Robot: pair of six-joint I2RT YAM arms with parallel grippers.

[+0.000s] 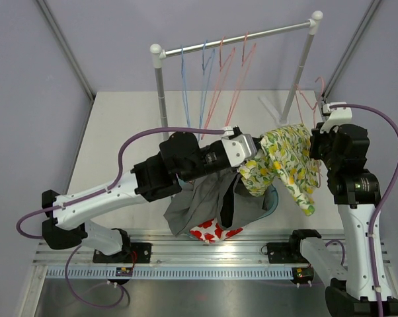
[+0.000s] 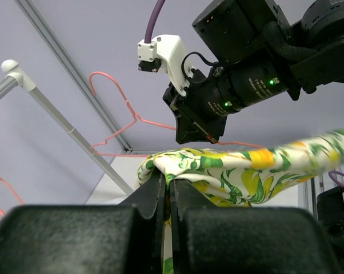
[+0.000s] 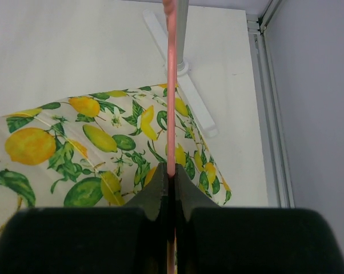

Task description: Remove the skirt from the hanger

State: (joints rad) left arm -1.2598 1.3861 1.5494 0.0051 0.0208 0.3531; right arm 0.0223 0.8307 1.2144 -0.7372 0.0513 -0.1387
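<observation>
The skirt (image 1: 288, 162) is white with a lemon and leaf print and hangs between my two grippers above the table. My left gripper (image 1: 255, 155) is shut on the skirt's left edge; in the left wrist view its jaws pinch the printed cloth (image 2: 229, 171) at the gripper tip (image 2: 169, 180). My right gripper (image 1: 316, 142) is shut on the pink wire hanger (image 1: 308, 102). In the right wrist view the hanger wire (image 3: 171, 85) runs up from the closed gripper (image 3: 171, 177), with the skirt (image 3: 92, 142) spread below it.
A clothes rail (image 1: 235, 33) stands at the back with blue and pink empty hangers (image 1: 215, 72). A pile of grey and red-patterned clothes (image 1: 215, 205) lies in a teal basket at the near edge of the table (image 1: 119, 125).
</observation>
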